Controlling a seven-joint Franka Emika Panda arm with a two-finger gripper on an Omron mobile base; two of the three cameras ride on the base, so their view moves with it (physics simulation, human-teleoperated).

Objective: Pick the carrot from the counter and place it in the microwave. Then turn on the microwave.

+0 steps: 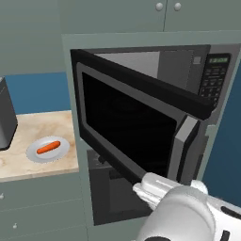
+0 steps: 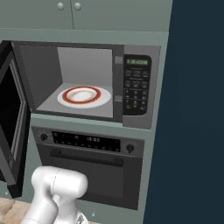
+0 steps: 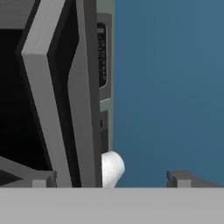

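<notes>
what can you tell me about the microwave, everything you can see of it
The microwave is a wide black box built into a grey-green cabinet, above an oven. Its door, a grey frame around a dark window, is swung open to the left. Inside, grey walls surround a white plate with a red ring. A keypad with a green display sits at right. Nothing touches it.

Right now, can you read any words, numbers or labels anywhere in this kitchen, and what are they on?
Nothing can be read.
Microwave green display: glowing marks, too blurred to read.
Microwave keypad: rows of buttons with tiny marks, too small to read.
Oven control strip: pale specks, too small to read.
Plate in the microwave: a red ring, no text.
</notes>
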